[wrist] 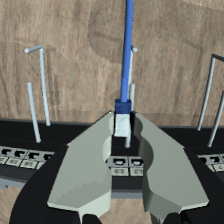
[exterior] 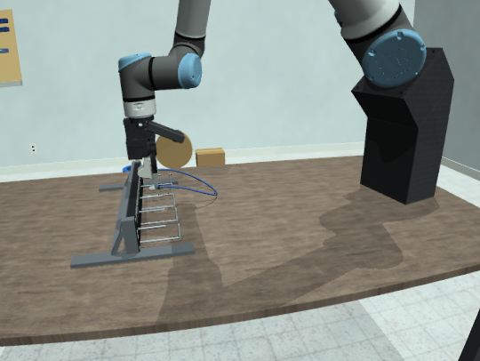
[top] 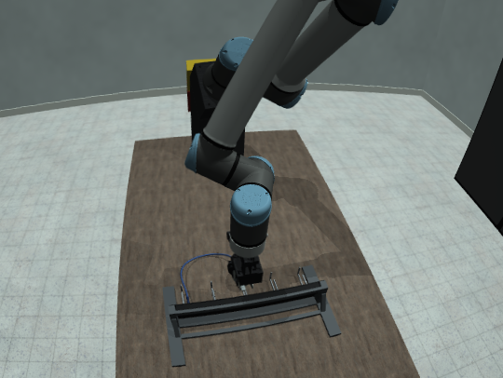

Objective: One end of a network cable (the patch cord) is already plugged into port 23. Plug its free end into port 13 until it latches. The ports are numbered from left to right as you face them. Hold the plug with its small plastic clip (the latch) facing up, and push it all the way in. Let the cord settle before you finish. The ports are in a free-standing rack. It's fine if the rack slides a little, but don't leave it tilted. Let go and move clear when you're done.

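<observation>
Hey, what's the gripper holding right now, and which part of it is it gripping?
The gripper is shut on the patch cord's free plug, its jaws pinching the plug body on both sides just below the blue boot.

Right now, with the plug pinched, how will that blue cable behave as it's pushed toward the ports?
The blue cable looks floppy: it arcs loosely behind the rack. The gripper pinches only the plug, so the cord probably trails and bows rather than resisting.

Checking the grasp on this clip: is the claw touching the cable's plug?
Touching. In the wrist view both fingers press against the white plug, with no gap either side, and the blue cord runs away above it.
</observation>
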Controlling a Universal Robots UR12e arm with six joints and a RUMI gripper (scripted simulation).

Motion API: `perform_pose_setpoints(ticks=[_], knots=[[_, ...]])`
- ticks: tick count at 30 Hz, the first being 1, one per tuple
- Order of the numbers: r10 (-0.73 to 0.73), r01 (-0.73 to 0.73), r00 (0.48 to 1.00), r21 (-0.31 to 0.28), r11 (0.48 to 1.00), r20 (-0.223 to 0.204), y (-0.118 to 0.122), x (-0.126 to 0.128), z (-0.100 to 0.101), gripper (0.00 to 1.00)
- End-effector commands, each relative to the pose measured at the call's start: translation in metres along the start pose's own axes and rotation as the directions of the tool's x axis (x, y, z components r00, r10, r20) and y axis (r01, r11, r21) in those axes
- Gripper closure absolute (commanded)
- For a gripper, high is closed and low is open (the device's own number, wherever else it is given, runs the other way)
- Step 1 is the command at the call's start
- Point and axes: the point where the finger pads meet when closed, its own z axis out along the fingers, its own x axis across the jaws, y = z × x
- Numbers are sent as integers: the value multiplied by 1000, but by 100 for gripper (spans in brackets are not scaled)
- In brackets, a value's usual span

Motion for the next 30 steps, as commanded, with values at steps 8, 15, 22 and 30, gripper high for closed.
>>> perform_pose_setpoints(ticks=[8,15,22,30], knots=[[-1,1,1000,-1,1000,0,2,0,-1,100],[-2,2,1000,-2,1000,0,8,0,-1,100],[-2,2,1000,-2,1000,0,18,0,-1,100],[-2,2,1000,-2,1000,0,25,0,-1,100]])
